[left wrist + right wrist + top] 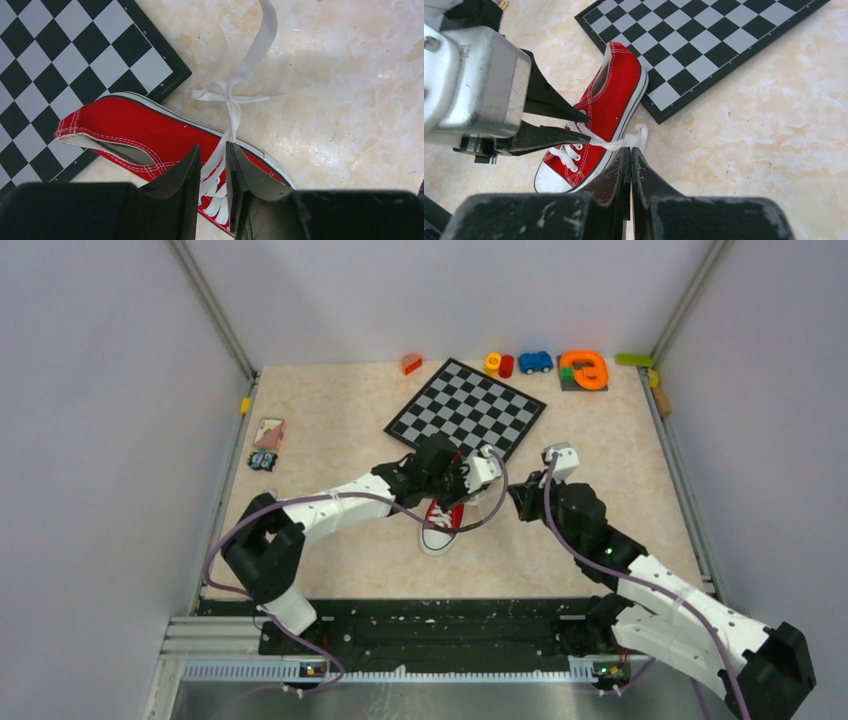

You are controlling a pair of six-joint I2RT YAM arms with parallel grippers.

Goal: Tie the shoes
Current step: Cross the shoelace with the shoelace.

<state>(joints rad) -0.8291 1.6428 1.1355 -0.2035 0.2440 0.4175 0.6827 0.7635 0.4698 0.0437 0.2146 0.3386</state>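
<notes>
Shoe is parked pretty much dead centre of the worktop. It's red canvas with the white toe cap pointing at 6 o'clock, and the heel is up at 12, overlapping the 6 o'clock corner of the chessboard. That board sits turned like a diamond, filling the stretch from the middle toward the 12 o'clock edge.

Left arm reaches in from 8 o'clock, and its end is right over the shoe's lacing. Right arm reaches in from 4 o'clock, with its end just off the shoe at about 2 o'clock.

Left jaws are spread a bit over the eyelets, with the white lace running up through the gap. Can't say for sure it's touching either side. Right jaws are pressed together, pinching the lace beside the sole, so a strand runs tight from the eyelets across to them. In the left wrist view the strands cross in a loose knot just off the shoe's side, and one strand carries on up out of frame.

Small stuff along the 12 o'clock edge: an orange ring toy, a blue car, a red cylinder touching a yellow one, and an orange block. Over at 10 o'clock there's a card with a little dark gadget at its 6 o'clock.
</notes>
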